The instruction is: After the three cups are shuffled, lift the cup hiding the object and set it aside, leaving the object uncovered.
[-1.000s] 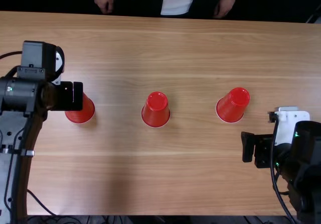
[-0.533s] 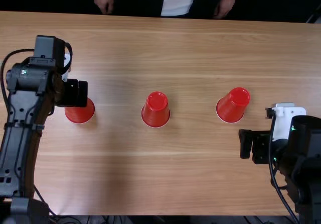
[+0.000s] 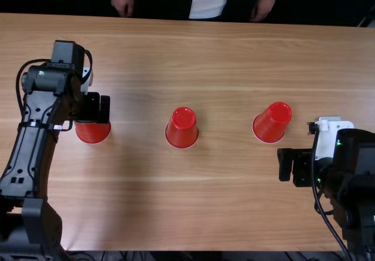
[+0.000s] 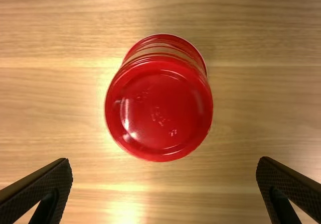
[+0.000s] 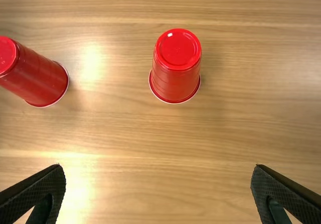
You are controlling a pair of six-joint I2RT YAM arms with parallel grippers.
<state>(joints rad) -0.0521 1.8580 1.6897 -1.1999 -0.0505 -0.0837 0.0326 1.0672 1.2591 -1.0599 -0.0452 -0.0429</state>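
Observation:
Three red cups stand upside down in a row on the table: the left cup (image 3: 92, 132), the middle cup (image 3: 182, 127) and the right cup (image 3: 272, 122). My left gripper (image 3: 96, 109) hangs right above the left cup (image 4: 159, 111), open, with its fingers (image 4: 35, 190) wide to either side and not touching it. My right gripper (image 3: 297, 167) is open, on the near side of the right cup (image 5: 175, 66) and apart from it. The middle cup (image 5: 30, 73) lies off to one side in the right wrist view. No hidden object can be seen.
The light wooden table (image 3: 205, 56) runs well beyond the cups to its far edge. Gaps wider than a cup separate the cups. The right arm's body (image 3: 351, 173) sits at the table's near right corner.
The left arm has swung forward and to the right, bringing its gripper over the left cup. The right gripper has crept slightly left. The cups have not moved.

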